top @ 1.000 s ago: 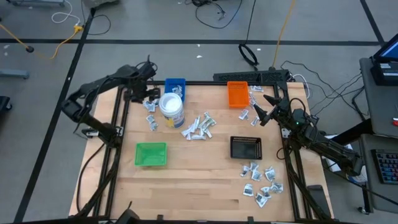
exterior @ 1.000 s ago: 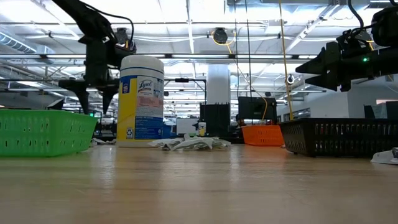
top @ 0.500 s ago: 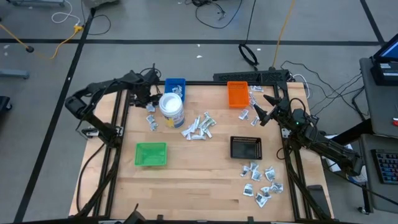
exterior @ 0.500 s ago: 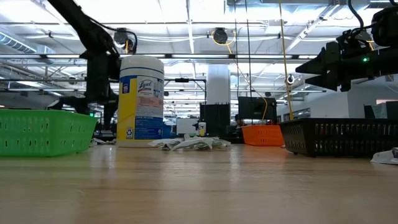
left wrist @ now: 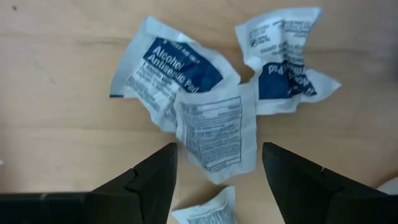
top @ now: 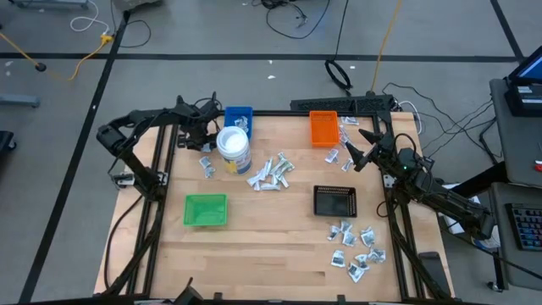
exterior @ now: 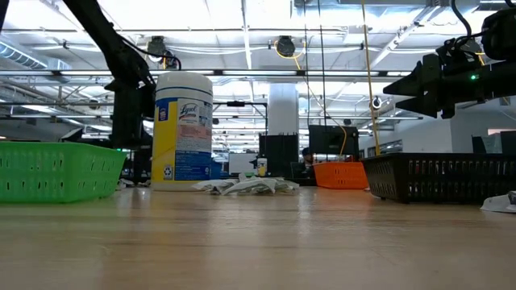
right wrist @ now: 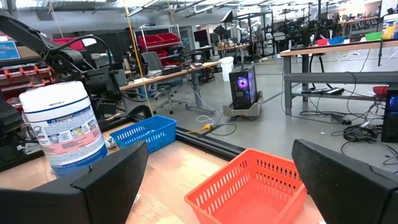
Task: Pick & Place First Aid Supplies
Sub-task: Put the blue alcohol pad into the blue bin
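The first aid supplies are small white packets that lie flat on the wooden table in several clusters: far left [top: 204, 158], middle [top: 269, 174], far right [top: 343, 140] and near right [top: 356, 251]. My left gripper [top: 201, 137] points down over the far-left cluster, close above the table. It is open, and its fingers stand on either side of a printed white packet [left wrist: 215, 134] without touching it. Two blue-labelled packets [left wrist: 171, 68] [left wrist: 283, 62] lie just beyond that one. My right gripper [top: 362, 153] waits open and level above the table's right edge, with nothing between its fingers.
A white tub with a blue and yellow label [top: 234, 150] stands right beside my left gripper. A blue tray [top: 239, 118] and an orange tray [top: 323, 128] sit at the far edge. A green tray [top: 206, 210] is at the near left and a black tray [top: 335, 202] at the right.
My left gripper has come straight down toward the far-left cluster of packets beside the tub, still pointing down. In the low view its fingers have sunk behind the green tray.
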You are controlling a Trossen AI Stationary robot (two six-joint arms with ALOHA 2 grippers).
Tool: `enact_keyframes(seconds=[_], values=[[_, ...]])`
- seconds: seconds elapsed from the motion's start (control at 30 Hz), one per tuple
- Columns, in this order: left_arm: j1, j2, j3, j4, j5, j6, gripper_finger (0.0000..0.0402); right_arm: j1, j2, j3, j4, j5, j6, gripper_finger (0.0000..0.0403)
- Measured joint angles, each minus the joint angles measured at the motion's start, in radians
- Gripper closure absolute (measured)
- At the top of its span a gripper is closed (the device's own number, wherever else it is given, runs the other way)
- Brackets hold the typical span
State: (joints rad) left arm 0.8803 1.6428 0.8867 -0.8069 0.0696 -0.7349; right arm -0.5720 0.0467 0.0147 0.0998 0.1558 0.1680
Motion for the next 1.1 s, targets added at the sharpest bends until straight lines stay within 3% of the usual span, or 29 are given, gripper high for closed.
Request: enact_keyframes(seconds=[0.13, 0.5, 0.7, 1.1], values=[[0.0, 0.0, 0.0, -0.002, 0.0, -0.005, 0.0204, 0.0, 0.0, 0.0, 0.0, 0.0, 0.0, 0.0009], [-0.002, 0.0, 0.0, -0.005, 0.052, 0.013, 0.0386, 0.0, 0.0, 0.0, 0.0, 0.0, 0.0, 0.0009], [-0.006, -0.023, 0.0, -0.043, 0.062, 0.019, 0.0393, 0.0, 0.0, 0.0, 0.0, 0.0, 0.0, 0.0009], [0.06, -0.217, 0.001, -0.199, 0.055, 0.007, 0.0396, 0.0, 0.0, 0.0, 0.0, 0.0, 0.0, 0.0009]])
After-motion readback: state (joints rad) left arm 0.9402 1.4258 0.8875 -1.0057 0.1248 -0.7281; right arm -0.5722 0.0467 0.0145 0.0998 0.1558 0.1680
